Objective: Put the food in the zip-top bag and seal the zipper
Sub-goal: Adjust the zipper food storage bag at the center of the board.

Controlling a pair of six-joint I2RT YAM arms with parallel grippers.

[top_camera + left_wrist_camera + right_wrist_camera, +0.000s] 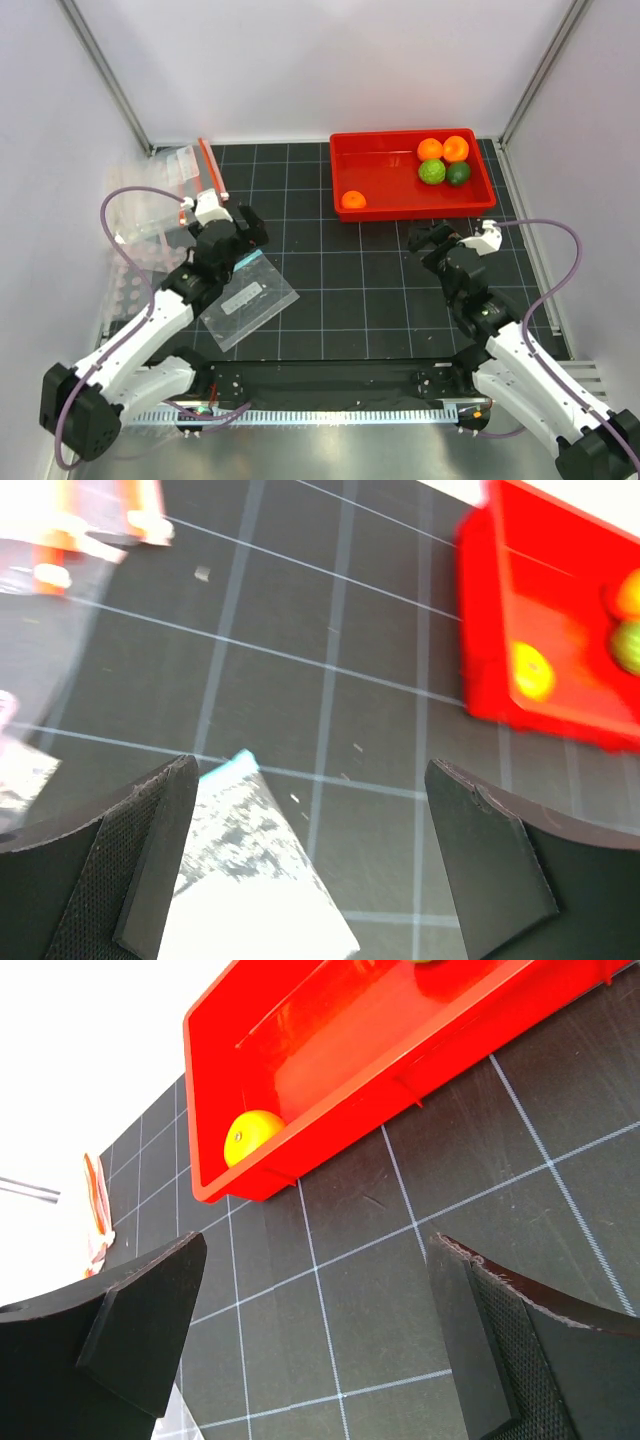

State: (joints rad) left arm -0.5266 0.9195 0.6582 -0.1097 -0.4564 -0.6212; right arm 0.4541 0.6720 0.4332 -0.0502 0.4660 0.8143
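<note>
The food lies in a red tray (400,190) at the back right: three orange fruits (353,200) (430,148) (456,148), a bumpy light green one (432,172) and a dark green one (458,173). The clear zip-top bag (180,165) lies at the back left, its red-orange zipper (212,168) along the right side. My left gripper (250,228) hovers open between that bag and a teal-edged pouch, nothing between its fingers. My right gripper (428,238) is open and empty just in front of the tray. The right wrist view shows the tray (350,1060) and one orange fruit (250,1135).
A second clear pouch with a teal-blue edge (250,297) lies flat under the left arm, also seen in the left wrist view as a pouch (250,880) below the left finger. The blurred left wrist view shows the red tray (540,630). White walls enclose the black gridded mat (350,290).
</note>
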